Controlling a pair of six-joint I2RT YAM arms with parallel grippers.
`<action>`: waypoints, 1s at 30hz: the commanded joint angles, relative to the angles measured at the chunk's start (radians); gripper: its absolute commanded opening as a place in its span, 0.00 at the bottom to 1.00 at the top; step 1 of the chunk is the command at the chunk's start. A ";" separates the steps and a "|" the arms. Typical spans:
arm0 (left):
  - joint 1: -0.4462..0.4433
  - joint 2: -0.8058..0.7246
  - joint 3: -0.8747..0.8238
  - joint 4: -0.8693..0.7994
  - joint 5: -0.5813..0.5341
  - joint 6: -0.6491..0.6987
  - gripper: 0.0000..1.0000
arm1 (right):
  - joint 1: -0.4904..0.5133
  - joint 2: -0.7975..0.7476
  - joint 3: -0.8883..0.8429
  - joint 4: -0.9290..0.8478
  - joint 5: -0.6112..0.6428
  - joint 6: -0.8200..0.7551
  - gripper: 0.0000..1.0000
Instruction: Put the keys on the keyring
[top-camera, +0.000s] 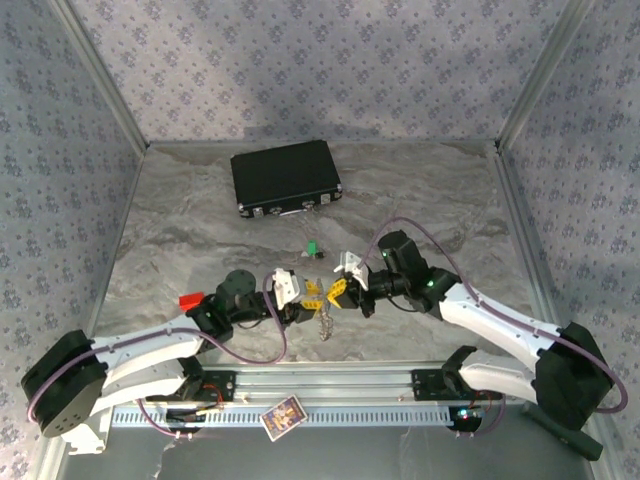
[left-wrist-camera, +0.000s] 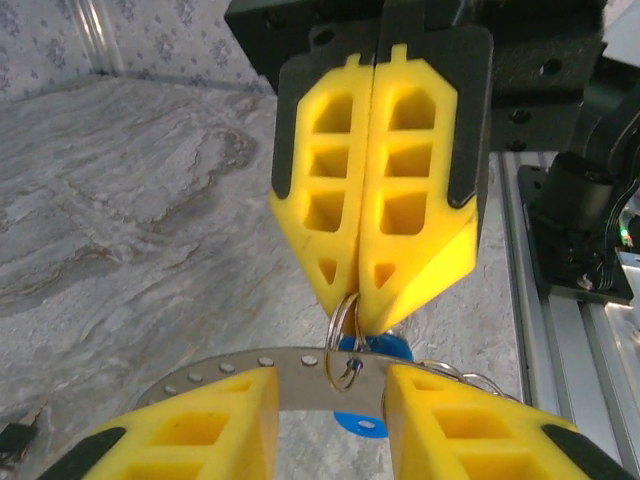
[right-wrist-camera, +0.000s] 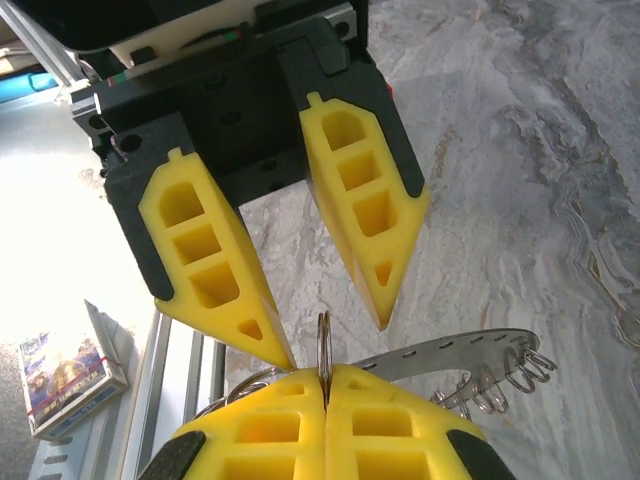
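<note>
Right wrist: right end effector (right-wrist-camera: 325, 375) is pinching the keyring (right-wrist-camera: 440, 352) at 6 o'clock, apparently steadying it; left end effector (right-wrist-camera: 335, 338) is hovering spread at 12.

Silvery keyring (right-wrist-camera: 450, 352), blue key (left-wrist-camera: 395, 348), green key (top-camera: 313, 248), black case (top-camera: 285, 175), grey marbled table (top-camera: 420, 190).

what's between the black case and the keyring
A green key lies on the table between the black case and the keyring, touching neither; the top view shows it.
</note>
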 joint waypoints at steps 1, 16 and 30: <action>-0.003 -0.039 0.044 -0.133 -0.028 0.035 0.33 | 0.006 0.017 0.088 -0.184 0.053 -0.118 0.00; -0.001 -0.017 0.105 -0.170 -0.020 0.116 0.30 | 0.027 0.112 0.252 -0.379 0.098 -0.315 0.00; -0.001 0.054 0.115 -0.070 0.055 0.076 0.21 | 0.053 0.159 0.299 -0.422 0.108 -0.334 0.00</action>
